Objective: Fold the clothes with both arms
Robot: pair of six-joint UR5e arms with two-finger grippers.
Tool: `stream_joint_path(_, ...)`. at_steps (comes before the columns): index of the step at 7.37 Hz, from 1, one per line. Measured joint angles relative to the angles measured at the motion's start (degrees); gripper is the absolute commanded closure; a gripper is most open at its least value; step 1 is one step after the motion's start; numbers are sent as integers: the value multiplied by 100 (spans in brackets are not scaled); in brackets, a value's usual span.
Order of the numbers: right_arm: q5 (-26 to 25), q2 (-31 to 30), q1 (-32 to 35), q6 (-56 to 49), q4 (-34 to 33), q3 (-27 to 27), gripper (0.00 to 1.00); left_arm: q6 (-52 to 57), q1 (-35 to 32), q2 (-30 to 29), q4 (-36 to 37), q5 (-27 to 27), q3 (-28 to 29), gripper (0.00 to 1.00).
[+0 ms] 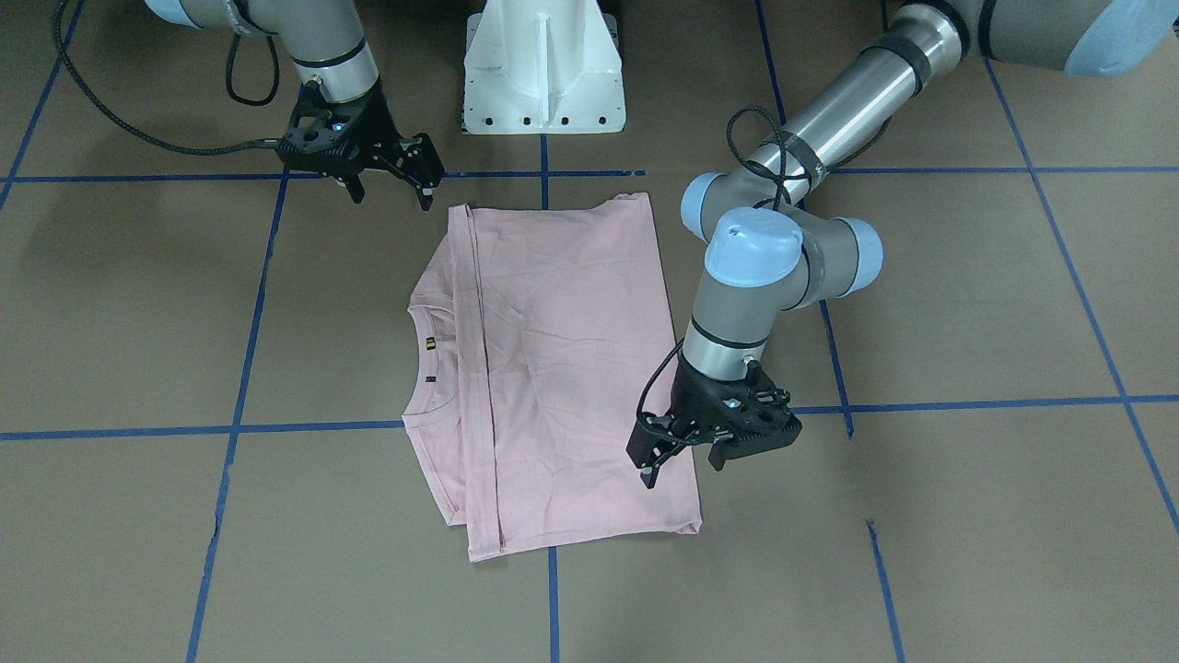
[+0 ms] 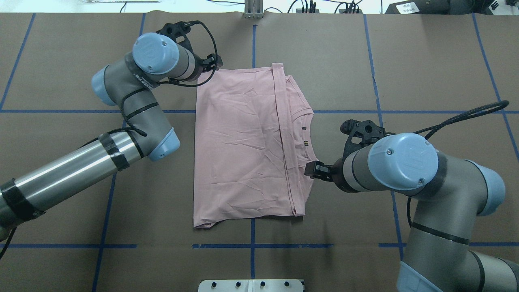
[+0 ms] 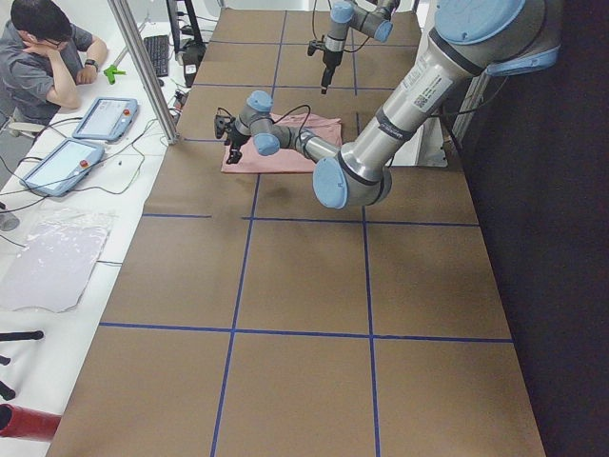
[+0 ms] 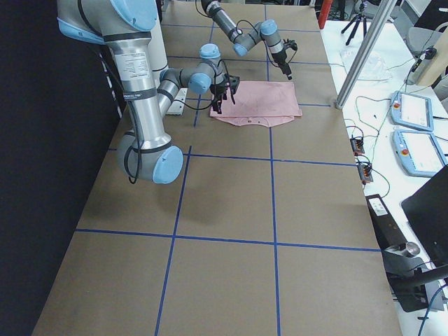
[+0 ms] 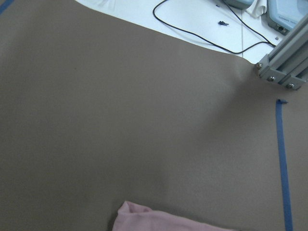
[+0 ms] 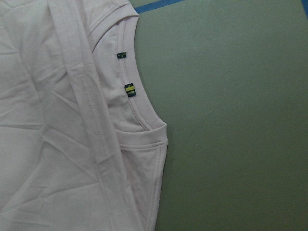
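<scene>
Exterior front-facing: pink T-shirt (image 1: 562, 368) flat mid-tabletop (image 1: 967, 304), folded once, collar toward robot's right. Left jaws spread, empty, over its far corner. Right jaws spread, empty, just off near corner. Likely next fold: pinch every layer at edge, lift both ends level, lay edges flush. Right wrist view best shows collar labels (image 6: 129, 89); left wrist view catches only one shirt corner.

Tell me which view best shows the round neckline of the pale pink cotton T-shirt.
The right wrist-mounted view: the pale pink T-shirt's neckline is close-up, both small tags distinct. Overhead and front-facing views show it small; side views, tiny; the left wrist view catches only a shirt corner.
</scene>
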Motion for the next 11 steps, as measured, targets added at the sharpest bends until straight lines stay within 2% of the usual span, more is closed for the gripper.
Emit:
stream_joint_path(3,-4,31,24,-2,0,-5,0,-959,241,1089,1754,-732,-2245,0)
stream_joint_path(5,4,68,65,-10,4,0,0,-2082,914,1635,2402,-732,-3249,1)
stream_joint_path(6,13,146,67,-12,0,-2,0,-2556,1263,1762,2600,-580,-3450,2)
stream_joint_path(9,22,269,56,-15,-1,-5,0,-3644,2253,1848,2785,-254,-3503,4)
stream_joint_path(11,19,281,23,-12,0,-4,0,-3990,2597,1844,2793,-113,-3519,7)
